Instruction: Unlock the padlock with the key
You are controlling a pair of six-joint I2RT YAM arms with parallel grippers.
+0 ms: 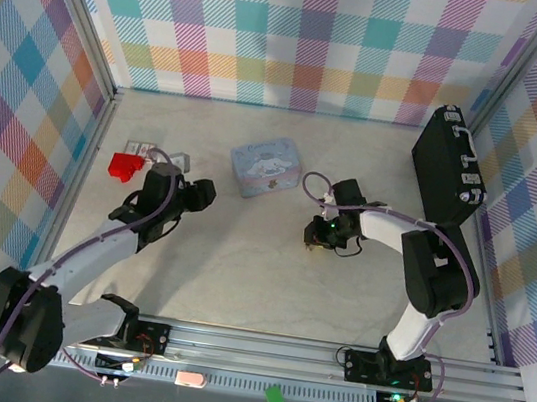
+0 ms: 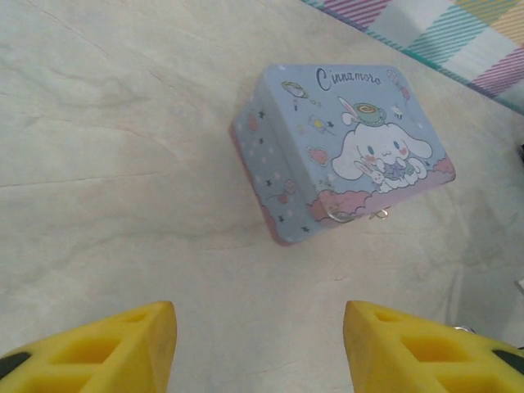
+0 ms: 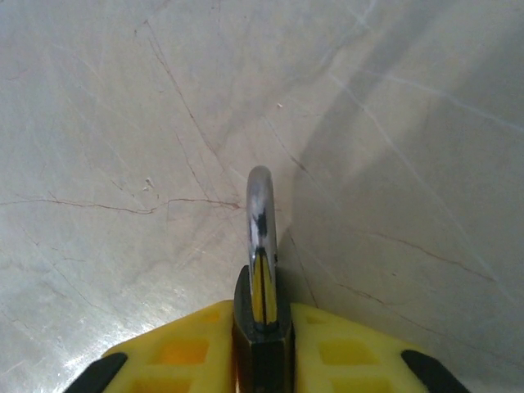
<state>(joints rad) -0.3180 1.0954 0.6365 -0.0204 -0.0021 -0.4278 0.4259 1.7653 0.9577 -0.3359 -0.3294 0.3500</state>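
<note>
Blue tin [image 2: 344, 147] reads "Cinnamoro"; left pincer [image 2: 258, 344] gapes wide, right pincer [image 3: 262, 327] clamps padlock [image 3: 261, 270].

Light blue cartoon-printed tin [image 2: 344, 147], red block [image 1: 124, 165], blackish padlock [image 3: 261, 270]

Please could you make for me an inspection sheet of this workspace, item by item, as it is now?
Surface: pale marbled table, fine scratches.
Job's things: padlock clamped between the right gripper's fingers, silvery shackle pointing away from them; locked or not, cannot tell.
Clutter: light blue tin mid-table, lid closed; red block near the left wall; black case at the far right.
Grippers: right gripper shut on the padlock; left gripper open, empty, facing the tin.
Cables: purple cable looped along each arm, touching nothing on the table.
Surroundings: plaid walls, metal frame.
</note>
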